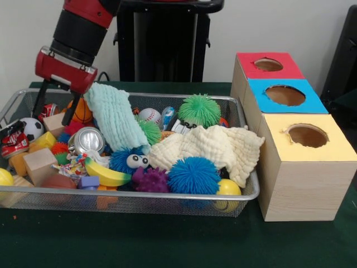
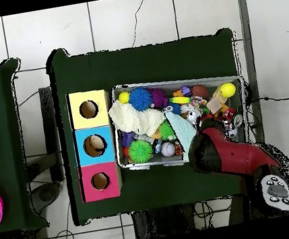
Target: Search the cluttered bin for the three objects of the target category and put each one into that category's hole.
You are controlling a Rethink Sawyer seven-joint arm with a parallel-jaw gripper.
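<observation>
The wire-mesh bin (image 1: 184,98) is full of toys; in the overhead view its rim (image 2: 161,82) lies right of the boxes. My gripper (image 1: 50,119) reaches into the bin's far left corner, its two fingers apart and empty, astride a red-and-white can next to the orange basketball (image 1: 82,111). A pale green cloth (image 1: 114,117) stands up against the gripper's right side. In the overhead view my red arm (image 2: 228,155) covers the gripper. No orange toy figure shows clearly; the clutter hides them. The red-surround hole (image 1: 268,65) is the farthest of the three and also shows in the overhead view (image 2: 100,181).
The blue-surround hole (image 1: 285,95) and the yellow-surround hole (image 1: 307,135) are in the same wooden box row. In the bin lie a cream cloth (image 1: 212,148), a silver can (image 1: 88,139), a toy banana (image 1: 106,174), spiky balls (image 1: 194,175), wooden blocks (image 1: 39,164) and a soccer ball (image 1: 32,128).
</observation>
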